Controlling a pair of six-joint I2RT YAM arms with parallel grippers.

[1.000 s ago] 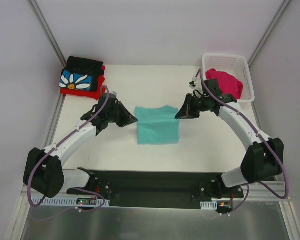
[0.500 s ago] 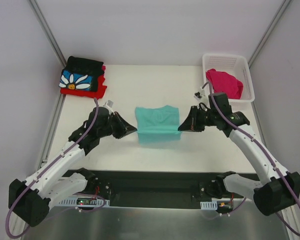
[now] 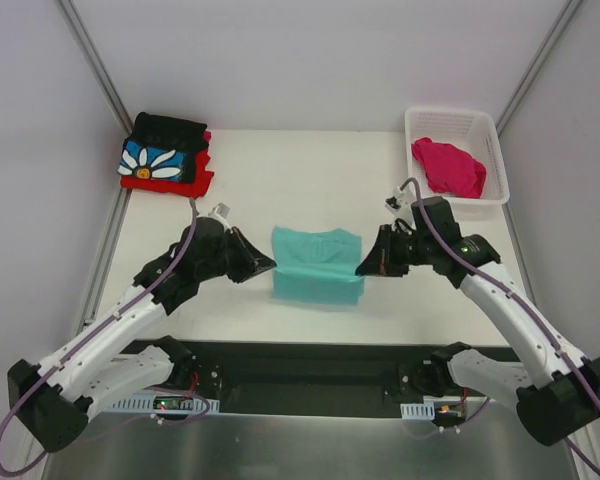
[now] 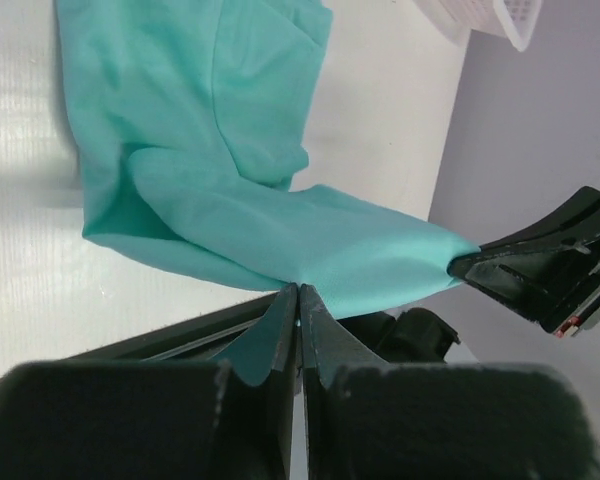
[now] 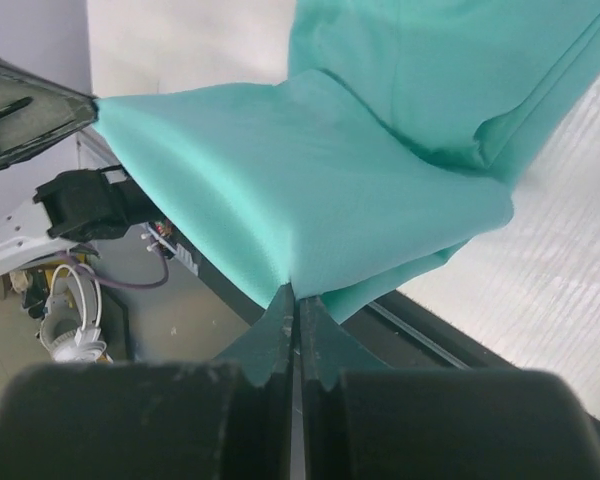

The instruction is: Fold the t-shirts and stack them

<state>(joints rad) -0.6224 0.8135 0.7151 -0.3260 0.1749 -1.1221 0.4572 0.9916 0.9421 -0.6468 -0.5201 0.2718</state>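
Okay so the mint-teal shirt (image 3: 317,266) sits mid-frame on the white table (image 3: 280,170), partly folded. The left gripper (image 3: 270,265) has its fingers pressed together on the shirt's left edge; the right gripper (image 3: 361,270) is pinched on the right edge the same way. Both wrist views show teal cloth caught at the fingertips and stretched between them. Only marking I can make out is the white daisy on blue on the black shirt (image 3: 160,150), upper left of the frame; it covers most of the red shirt (image 3: 165,186) under it. The magenta shirt (image 3: 450,166) is bunched in the white basket (image 3: 420,118) at upper right, its lower part hidden by the wall. Teal's underside layers are hidden too.
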